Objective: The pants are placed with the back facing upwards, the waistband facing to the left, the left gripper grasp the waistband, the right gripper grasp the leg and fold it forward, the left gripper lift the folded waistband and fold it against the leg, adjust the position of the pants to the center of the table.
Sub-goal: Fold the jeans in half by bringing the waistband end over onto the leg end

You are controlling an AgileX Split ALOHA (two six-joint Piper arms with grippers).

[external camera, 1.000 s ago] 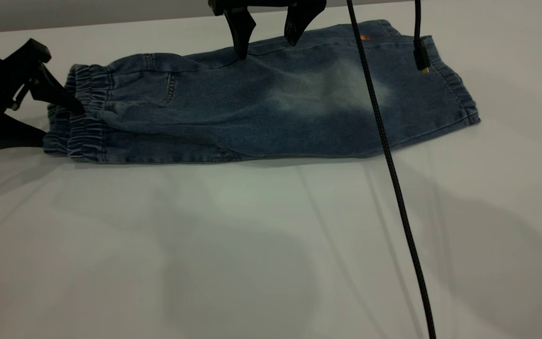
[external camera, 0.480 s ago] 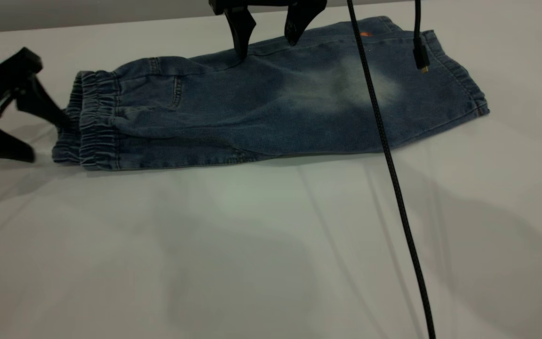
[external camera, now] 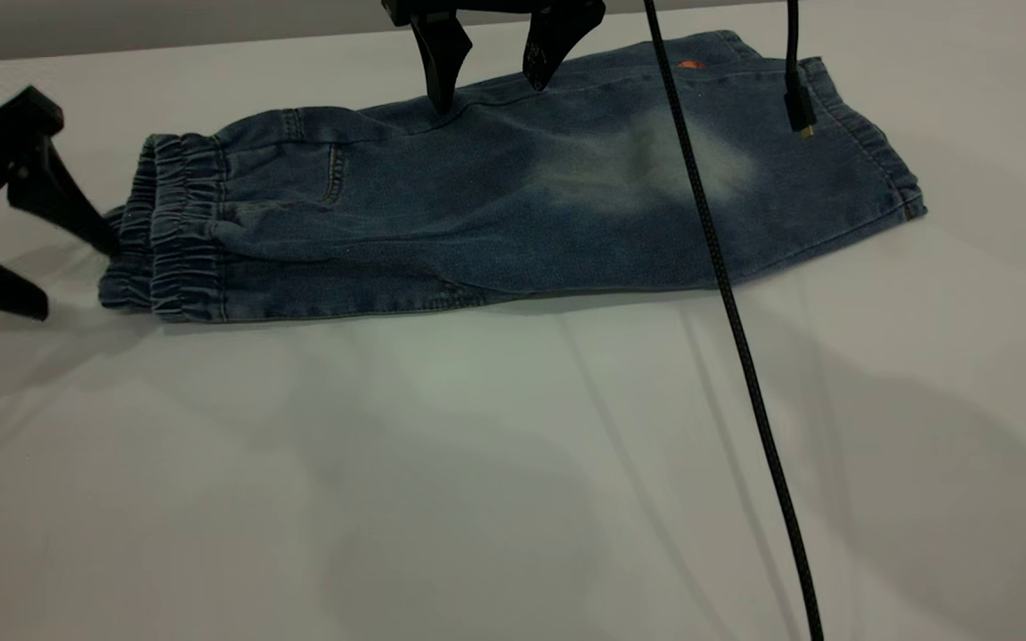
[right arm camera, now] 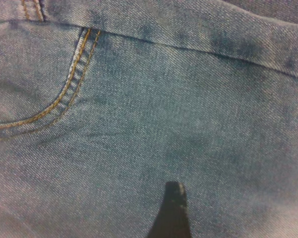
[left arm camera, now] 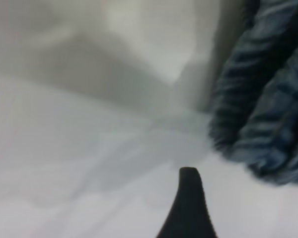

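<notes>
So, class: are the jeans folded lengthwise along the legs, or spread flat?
Folded lengthwise: the jeans show one leg's width, doubled layers at the waistband. Both grippers, left and right, are open.

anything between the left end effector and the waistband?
Nothing visible. The left end effector sits open right at the waistband, with only bare table between. The hanging cable crosses the pants farther right, by the leg.

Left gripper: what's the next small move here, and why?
Probably ease the left gripper toward the waistband and close on it. Its jaws stand open just beside the elastic edge, holding nothing. The pants lie folded lengthwise, and the right gripper hovers open over their far edge.
</notes>
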